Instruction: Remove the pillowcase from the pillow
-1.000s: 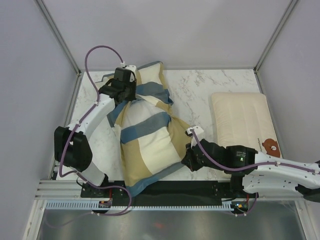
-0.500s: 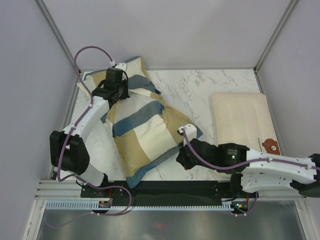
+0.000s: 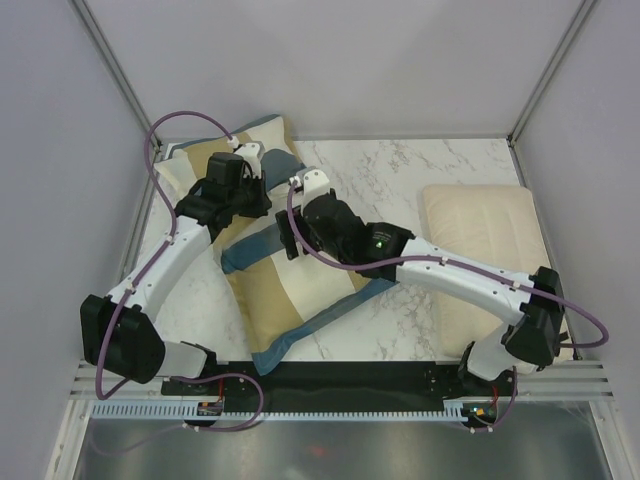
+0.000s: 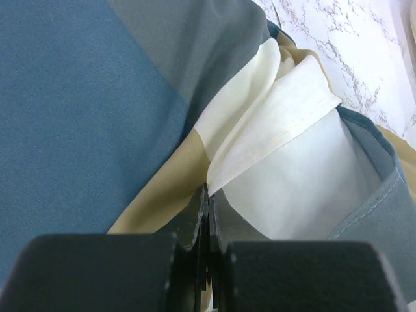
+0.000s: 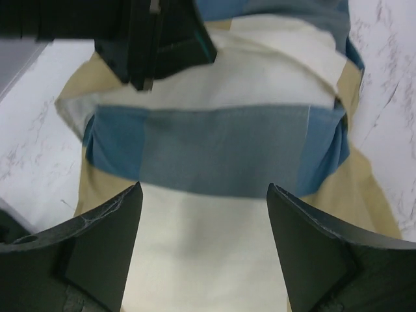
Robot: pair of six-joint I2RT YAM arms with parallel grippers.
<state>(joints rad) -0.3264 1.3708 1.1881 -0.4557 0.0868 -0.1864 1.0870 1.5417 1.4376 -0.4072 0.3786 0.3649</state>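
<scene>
Top view: most of the plump off-white pillow [image 4: 305, 188] is hidden inside the blue, tan and cream block-patterned fabric pillowcase [image 3: 270, 300]. The pillowcase lies diagonally from upper left to lower centre of the white marble table [image 3: 400, 165]. The right arm crosses its upper part and also covers the lower right corner of the flat cream pillow [image 3: 480, 225] at right (no print visible). The fingertips of both arms are hard to make out from above.

Left wrist view: the left gripper [image 4: 207, 198] has its jaws pressed together, pinching a fold of pillowcase at the opening. Plain white pillow surface shows inside the opening at right centre (only this view shows it).

Right wrist view: the right gripper [image 5: 203, 195] has its jaws spread wide with nothing between them. It sits over a blue band and a cream block of the pillowcase (touching or hovering, cannot tell). The left gripper appears at the upper left of that frame, close by.

Half a second ago the right arm sat low at the pillowcase's right corner. It has now swung up to frame centre beside the left gripper, and its jaws have parted. That corner now lies flatter on the table. The left gripper is in roughly the same upper-left spot, still clamped. A bear print at the right edge was visible then and is now behind the right elbow.
</scene>
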